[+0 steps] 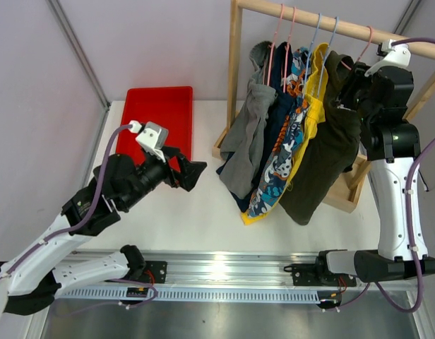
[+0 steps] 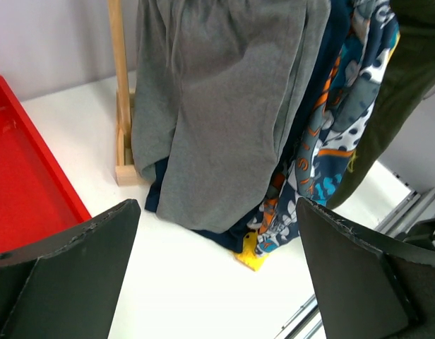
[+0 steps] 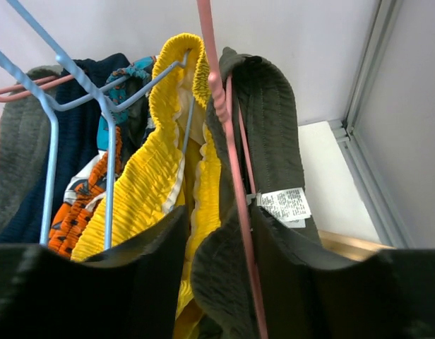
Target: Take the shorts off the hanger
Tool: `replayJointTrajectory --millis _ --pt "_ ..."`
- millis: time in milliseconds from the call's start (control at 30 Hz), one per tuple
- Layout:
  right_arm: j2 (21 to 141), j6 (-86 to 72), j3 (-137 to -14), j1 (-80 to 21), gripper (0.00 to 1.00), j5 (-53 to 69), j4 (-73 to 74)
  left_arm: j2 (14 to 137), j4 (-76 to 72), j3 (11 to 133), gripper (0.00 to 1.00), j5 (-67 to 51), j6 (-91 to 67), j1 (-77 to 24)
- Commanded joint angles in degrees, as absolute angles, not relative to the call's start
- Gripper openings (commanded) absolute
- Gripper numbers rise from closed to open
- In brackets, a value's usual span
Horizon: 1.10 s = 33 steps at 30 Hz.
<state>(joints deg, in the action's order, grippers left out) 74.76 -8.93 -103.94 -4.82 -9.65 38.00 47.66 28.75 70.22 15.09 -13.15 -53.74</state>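
Five shorts hang on wire hangers from a wooden rack (image 1: 330, 25): grey (image 1: 249, 141), navy (image 1: 272, 116), cartoon print (image 1: 281, 166), yellow (image 1: 314, 106) and dark olive (image 1: 330, 155). My right gripper (image 1: 349, 88) is up at the olive pair's waistband. In the right wrist view its jaws (image 3: 221, 282) are partly open and straddle the olive waistband (image 3: 270, 127) and its pink hanger (image 3: 228, 155). A sliver of the yellow shorts (image 3: 150, 169) shows beside the left finger. My left gripper (image 1: 196, 173) is open and empty above the table, facing the grey shorts (image 2: 224, 106).
A red tray (image 1: 161, 116) lies at the back left and also shows in the left wrist view (image 2: 27, 183). The rack's wooden base (image 1: 344, 194) and upright post (image 2: 118, 85) stand on the white table. Blue hangers (image 3: 55, 120) carry the neighbouring shorts.
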Motion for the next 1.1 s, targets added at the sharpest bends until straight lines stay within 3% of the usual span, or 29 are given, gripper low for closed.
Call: replayJointTrajectory --millis 0,167,233,267,300,333,500,767,1067 --pt "75.9 -8.9 -104.1 -4.6 0.43 -9.7 36.2 47.5 27.9 68.8 0.99 15.3 -14.5 -54.2" --pt "76.3 -9.6 -102.7 -4.6 0.4 -9.1 35.9 47.5 27.9 68.2 0.99 14.0 -15.4 -54.2" --pt "76.1 -9.7 -101.6 -4.6 0.34 -9.0 35.5 47.5 27.9 68.0 0.99 13.4 -15.6 -54.2" --pt "76.1 -9.7 -101.3 -4.5 0.29 -9.1 35.2 47.5 27.9 67.9 0.99 13.1 -15.8 -54.2" --pt "75.9 -9.8 -101.1 -4.5 0.04 -9.1 35.0 47.6 27.9 67.9 0.99 12.7 -15.9 -54.2" --pt "75.8 -10.0 -100.7 -4.5 0.0 -9.1 34.9 47.9 27.7 67.9 0.99 12.3 -16.0 -54.2" --pt "72.2 -12.5 -98.7 -4.8 0.0 -10.2 30.9 52.9 27.9 71.6 0.99 8.7 -15.1 -56.1" --pt "64.3 -15.6 -101.6 -6.0 0.0 -14.5 30.6 74.3 29.5 99.3 0.99 21.4 -6.7 -72.3" --pt "61.4 -22.1 -104.7 -6.9 0.0 -15.5 38.5 88.8 17.3 107.0 0.99 12.1 -5.1 -78.2"
